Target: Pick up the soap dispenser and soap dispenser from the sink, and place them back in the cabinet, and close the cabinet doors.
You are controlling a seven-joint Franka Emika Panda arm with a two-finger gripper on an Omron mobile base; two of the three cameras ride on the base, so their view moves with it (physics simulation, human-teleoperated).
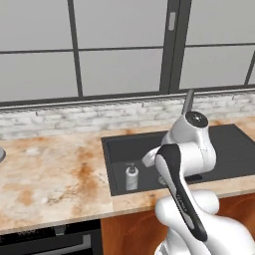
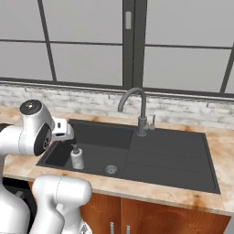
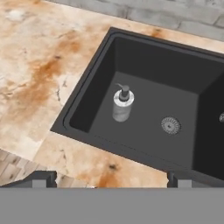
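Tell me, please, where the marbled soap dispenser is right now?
The marbled soap dispenser stands upright on the floor of the sink, in the basin's left part in both base views, left of the round drain.

Charcoal sink (image 3: 94,70), dark and matte all through the basin; a round steel drain (image 3: 170,125) glinting at the bottom; the soap dispenser (image 3: 122,104) standing in there is grey-white marbled, topped by a grey pump; the faucet (image 2: 136,108) curves up in plain grey; the counter (image 1: 50,174) is cream stone blotched with rusty orange veining; behind it a pale whitewashed brick backsplash (image 1: 74,117); below, reddish-brown wooden fronts (image 2: 155,219) with short silver handles; window frames (image 2: 134,43) dark grey against frosted grey panes.
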